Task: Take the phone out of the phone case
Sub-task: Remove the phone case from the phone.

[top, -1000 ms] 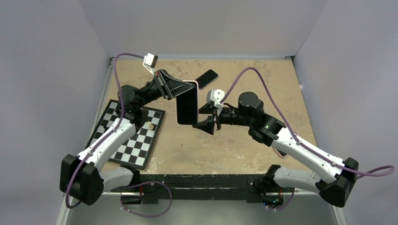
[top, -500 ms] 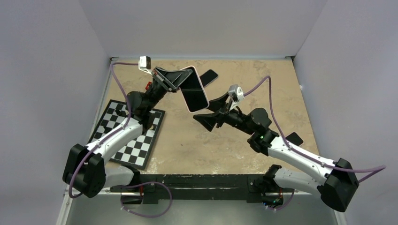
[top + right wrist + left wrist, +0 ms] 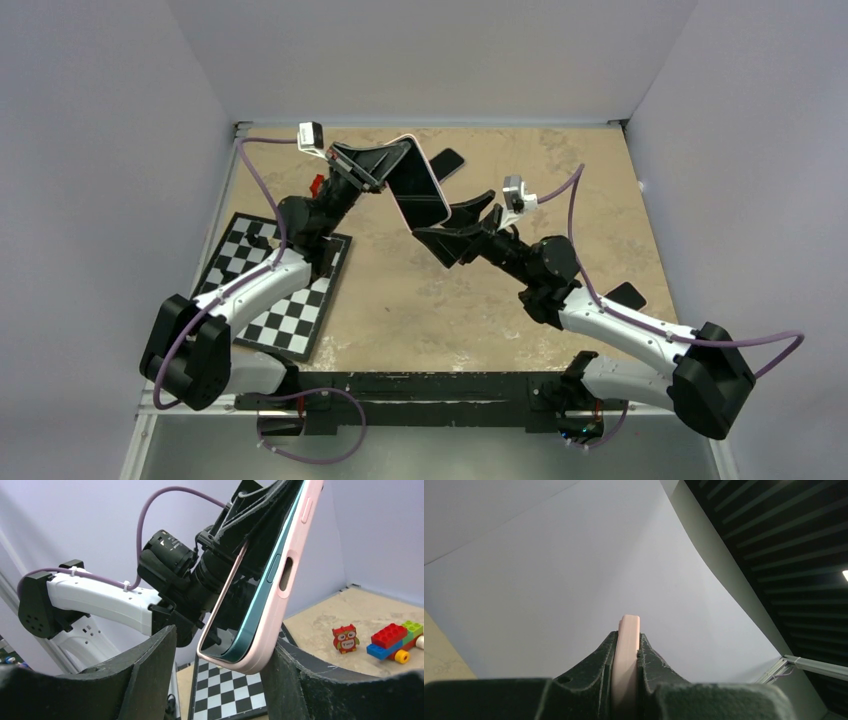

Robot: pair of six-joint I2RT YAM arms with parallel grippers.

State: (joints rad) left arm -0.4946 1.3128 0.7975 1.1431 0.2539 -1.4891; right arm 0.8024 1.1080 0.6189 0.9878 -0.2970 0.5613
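A phone with a dark screen sits in a pink phone case and is held tilted in the air above the back of the table. My left gripper is shut on its upper end; the left wrist view shows the case's pink edge pinched between the jaws. My right gripper is open, its fingers either side of the phone's lower end. The right finger stands close against the case. A teal phone edge shows inside the case's side.
A second dark phone lies flat at the back of the tan table. A chessboard lies at the left under the left arm. A black object lies at the right. An owl figure and toy bricks sit on the table.
The left arm has raised the phone and tipped it back towards the far side. The right arm swung up after it, and its jaws now straddle the phone's lower end.
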